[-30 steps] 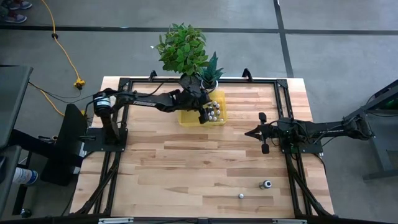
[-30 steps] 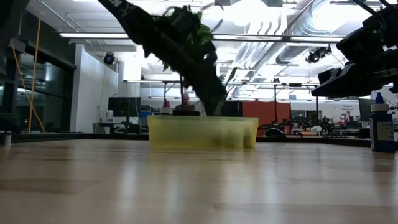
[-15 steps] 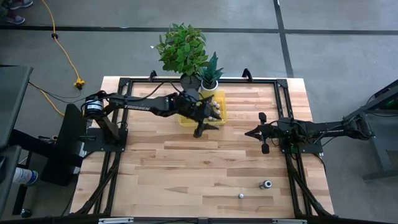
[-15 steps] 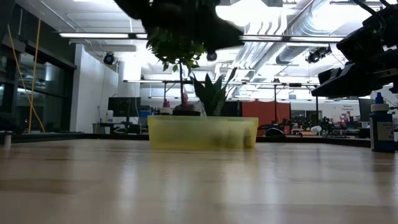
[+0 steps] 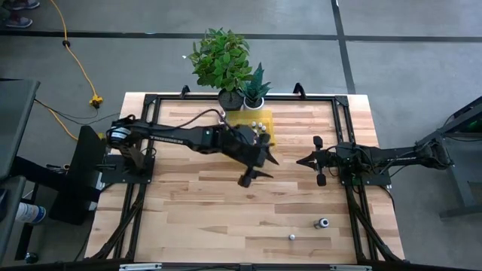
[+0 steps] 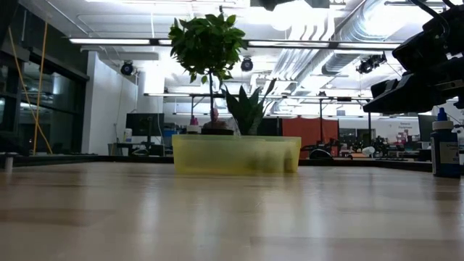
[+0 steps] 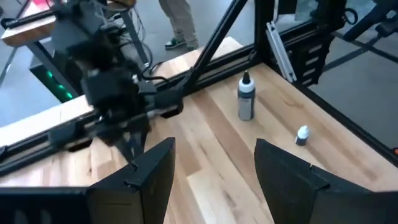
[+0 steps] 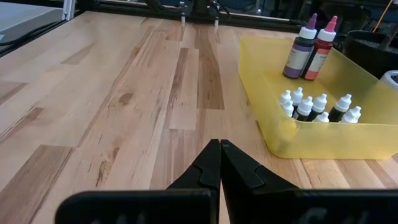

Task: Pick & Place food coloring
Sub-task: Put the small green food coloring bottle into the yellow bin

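— Where was the left gripper (image 5: 257, 165) at that point?

— In the overhead picture it sat just right of centre, over bare wood, just below the yellow tray (image 5: 239, 120). Its fingers (image 7: 147, 180) were about half open with nothing between them; the wrist camera showed only table (image 7: 211, 162) in the gap.

— And the food coloring?

— Mostly in the tray. From the right wrist camera I saw a cluster of tiny white-capped bottles (image 8: 318, 107) against the tray's near wall (image 8: 323, 138), right of centre. Behind them, toward the upper right, stood a taller purple bottle (image 8: 301, 52) touching a red one (image 8: 322, 50).

— Any outside the tray?

— Two. Low and right of centre in the overhead shot a larger bottle (image 5: 323, 223) stood upright on the wood, with a small one (image 5: 292, 236) near it to the lower left. The left wrist camera caught the same pair right of centre. At table height the larger one showed at the far right edge as a dark blue bottle (image 6: 444, 147).

— The right gripper (image 5: 301, 160)?

— Right of centre from above, well apart from the tray, waiting. Its fingers (image 8: 209, 163) were pressed together, holding nothing.

— Anything else?

— Two potted plants (image 5: 222, 60) at the table's top edge, just above the tray.
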Action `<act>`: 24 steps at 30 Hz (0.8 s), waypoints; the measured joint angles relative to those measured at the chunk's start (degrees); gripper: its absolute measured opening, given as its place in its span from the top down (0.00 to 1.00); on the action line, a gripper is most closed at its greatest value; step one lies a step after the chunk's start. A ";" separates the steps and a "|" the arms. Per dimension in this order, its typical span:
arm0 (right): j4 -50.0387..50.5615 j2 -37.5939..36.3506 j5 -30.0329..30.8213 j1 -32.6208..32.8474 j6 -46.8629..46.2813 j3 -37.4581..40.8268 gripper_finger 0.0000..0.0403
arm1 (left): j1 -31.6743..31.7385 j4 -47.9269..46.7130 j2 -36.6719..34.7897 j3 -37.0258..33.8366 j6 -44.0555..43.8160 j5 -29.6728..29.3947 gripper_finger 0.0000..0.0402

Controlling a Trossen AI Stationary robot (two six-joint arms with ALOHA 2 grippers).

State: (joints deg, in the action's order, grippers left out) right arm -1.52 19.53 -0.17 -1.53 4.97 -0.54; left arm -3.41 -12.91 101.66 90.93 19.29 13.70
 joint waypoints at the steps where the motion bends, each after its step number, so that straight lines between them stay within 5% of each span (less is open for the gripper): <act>1: 0.00 0.00 0.01 -0.01 -0.02 0.00 1.00 | -0.83 -1.47 0.90 2.00 -0.05 -0.77 0.47; 12: 0.00 0.00 0.00 0.01 0.00 0.00 1.00 | -9.52 -12.89 13.22 20.77 -2.30 -6.81 0.47; 24: -0.02 -0.04 0.01 0.01 0.00 0.00 1.00 | -15.53 -13.62 27.38 35.16 -6.25 -7.33 0.47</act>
State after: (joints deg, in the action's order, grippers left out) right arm -1.54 19.49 -0.16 -1.52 4.97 -0.54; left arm -18.94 -26.53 129.04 126.09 13.04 6.37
